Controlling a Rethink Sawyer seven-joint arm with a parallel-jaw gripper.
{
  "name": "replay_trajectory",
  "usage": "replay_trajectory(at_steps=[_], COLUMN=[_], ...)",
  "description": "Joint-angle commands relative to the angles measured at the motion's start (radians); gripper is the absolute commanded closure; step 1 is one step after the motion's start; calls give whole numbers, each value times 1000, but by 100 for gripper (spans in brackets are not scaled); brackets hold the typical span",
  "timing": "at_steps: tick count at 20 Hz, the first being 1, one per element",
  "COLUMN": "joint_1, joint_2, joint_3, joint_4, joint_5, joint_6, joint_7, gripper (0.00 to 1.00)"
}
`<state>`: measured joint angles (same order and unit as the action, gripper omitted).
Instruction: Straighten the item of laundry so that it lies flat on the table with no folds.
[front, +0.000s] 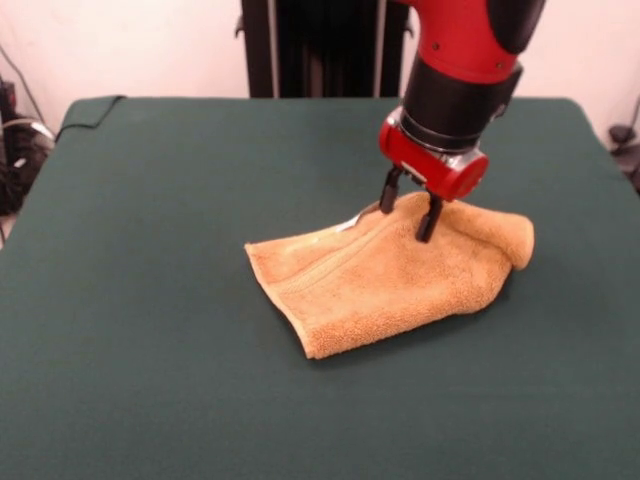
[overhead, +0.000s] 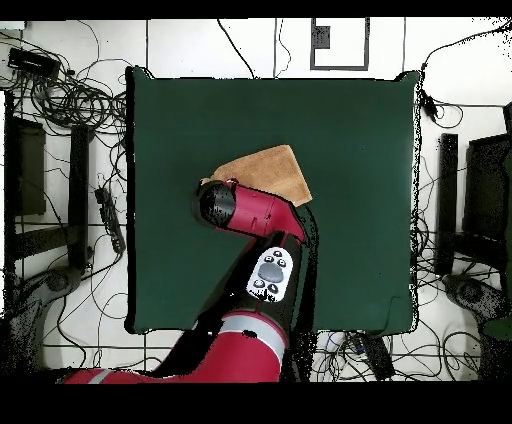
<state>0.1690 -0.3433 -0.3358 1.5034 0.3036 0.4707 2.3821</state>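
Closest to the camera in the front view is just a big stretch of the green bench (front: 150, 400), then you hit the towel (front: 380, 280), sitting a bit toward 3 o'clock of the bench's middle. It's orange-tan terry and definitely not flat: it looks doubled over, with a thick folded edge facing the camera around 7 o'clock and a rolled-up lump at its 2 o'clock corner. There's a flat woven band running diagonally across the top layer, and a little white bit peeks out at the far edge right by the fingers, could be the label.

The hand (front: 410, 207) comes down from 12 o'clock on the red and black arm (front: 465, 50), tilted. Its two black fingers (front: 430, 220) are spread apart, with the tips down on the far edge of the towel. One sits at the cloth's edge, the other presses into the pile. Can't see any cloth pinched between them.

From overhead the towel (overhead: 270, 170) shows as a tan wedge near the bench (overhead: 350, 120) centre, with the arm (overhead: 250, 210) covering its 7 o'clock side.
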Motion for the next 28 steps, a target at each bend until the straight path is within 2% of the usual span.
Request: replay_trajectory(at_steps=[1, 4, 5, 18, 23, 28], joint_1=[3, 14, 17, 46, 67, 69], joint_2=[80, 82, 82, 91, 99, 91], joint_3=[151, 141, 138, 94, 39, 33], joint_4=[45, 43, 42, -10, -110, -175], joint_5=[-6, -7, -7, -25, -59, -66], joint_6=[-6, 8, 14, 112, 309, 474], joint_7=[90, 100, 102, 105, 95, 119], gripper=[0, 0, 100, 100, 100, 100])
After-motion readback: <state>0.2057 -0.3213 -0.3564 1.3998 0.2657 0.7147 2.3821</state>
